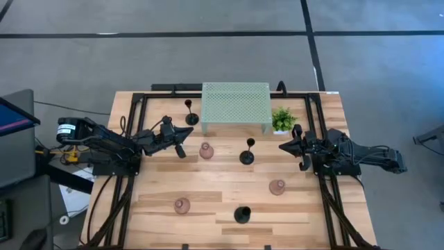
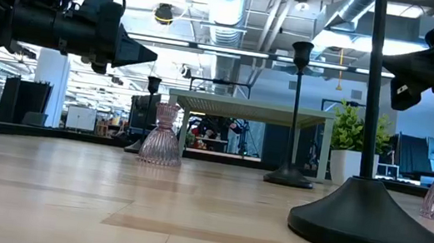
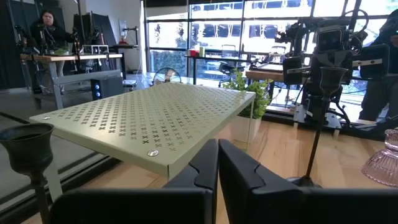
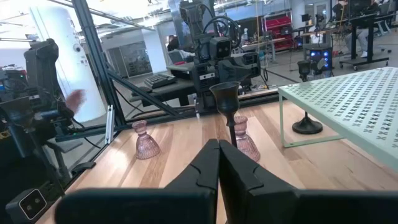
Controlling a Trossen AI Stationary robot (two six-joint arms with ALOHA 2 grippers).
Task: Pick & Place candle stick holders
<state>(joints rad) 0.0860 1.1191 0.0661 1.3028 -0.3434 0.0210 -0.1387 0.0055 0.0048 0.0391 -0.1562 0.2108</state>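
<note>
We see the left gripper (image 1: 189, 132) with fingers pressed together, empty, above the table (image 1: 159, 222) near a pink holder (image 1: 206, 151). The right gripper (image 1: 283, 146), likewise together, faces a black holder (image 1: 248, 152). Other holders stand scattered.

No text, label, brand, number or sign can be read in any of the views. The small white patch on the base of the left arm (image 1: 66, 130) at the table's left edge may be a label, but nothing on it can be made out. The screens and equipment in the room beyond the table show no legible writing either.
</note>
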